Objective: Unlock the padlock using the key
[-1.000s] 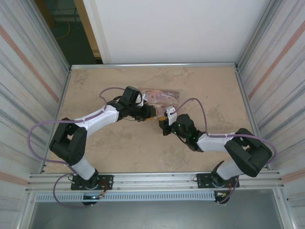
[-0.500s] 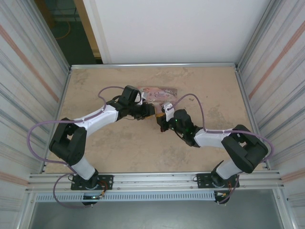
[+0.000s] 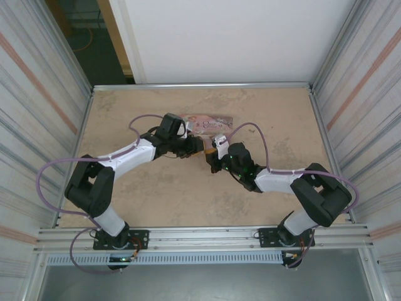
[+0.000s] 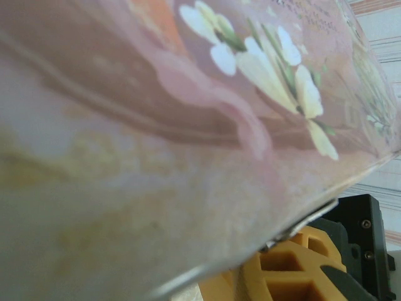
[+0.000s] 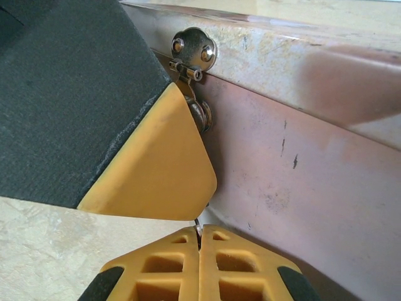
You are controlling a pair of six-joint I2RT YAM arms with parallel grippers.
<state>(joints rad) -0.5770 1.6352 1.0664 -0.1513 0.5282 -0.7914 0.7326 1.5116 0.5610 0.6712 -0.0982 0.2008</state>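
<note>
left tool (image 3: pixel 200 149): pressed against pink tin (image 3: pixel 210 121) beside hasp (image 5: pixel 193 46), grip cannot be told | right tool (image 5: pixel 200 243): closed, thin metal sliver (image 5: pixel 197 227) pinched between tips

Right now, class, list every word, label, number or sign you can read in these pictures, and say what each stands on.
On the pink tin, lid, left wrist view: small print above the white flowers, too blurred to read.
On the same lid, top view: faint marks that may be lettering, too small to read.
Nothing is legible, so there is nothing to quote.
</note>
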